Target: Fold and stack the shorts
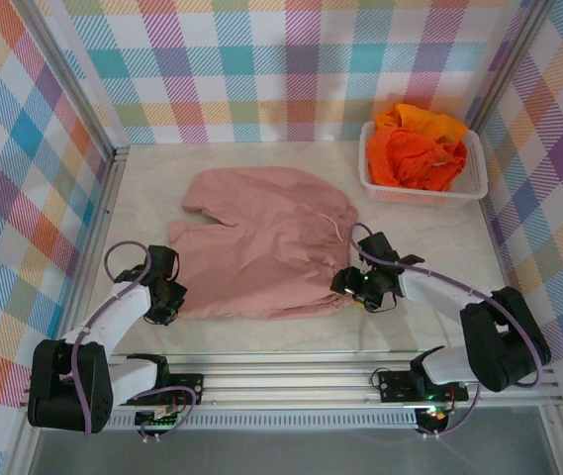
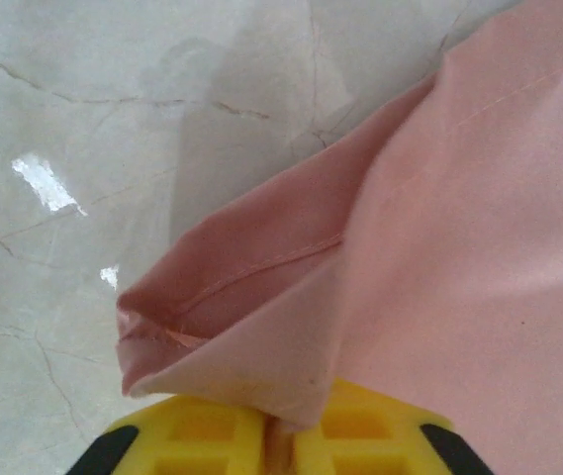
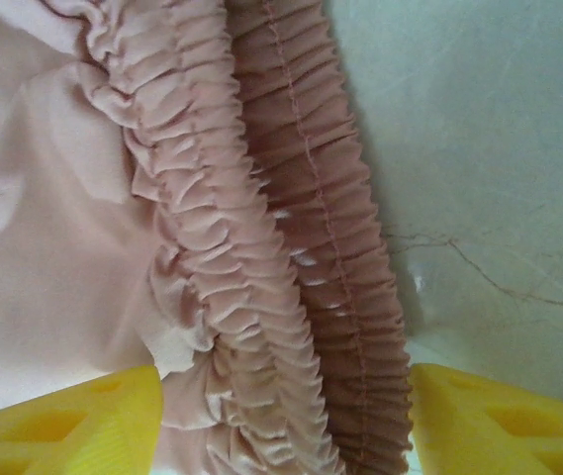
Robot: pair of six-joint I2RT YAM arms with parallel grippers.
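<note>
**Fault Risks at the Near-Edge Grasp**

Left gripper (image 2: 279,435): clenched on the near-left hem corner of the pink shorts (image 1: 261,242). Only a thin fold of cloth sits between the yellow fingers. Risk: the corner slips out under tension if the arm lifts or pulls quickly.

Right gripper (image 3: 286,416): its fingers straddle the gathered waistband at the near-right corner. The band fills the gap, but the wrist view does not settle whether the pads press it, so the hold cannot be confirmed. Risk: if the hold is loose, this side drops while the left side rises, and the fold comes out skewed.

The two waistband layers lie offset. Risk: a grasp on one layer alone lets the other sag and bunch.

The pink shorts lie spread and rumpled on the table (image 1: 429,252), mid-surface. Risk: uneven travel of the two arms sets the wrinkles into the fold.

Far right, the orange shorts (image 1: 420,148) are heaped in the white basket (image 1: 365,163), well apart from the fold area and unfolded.
</note>
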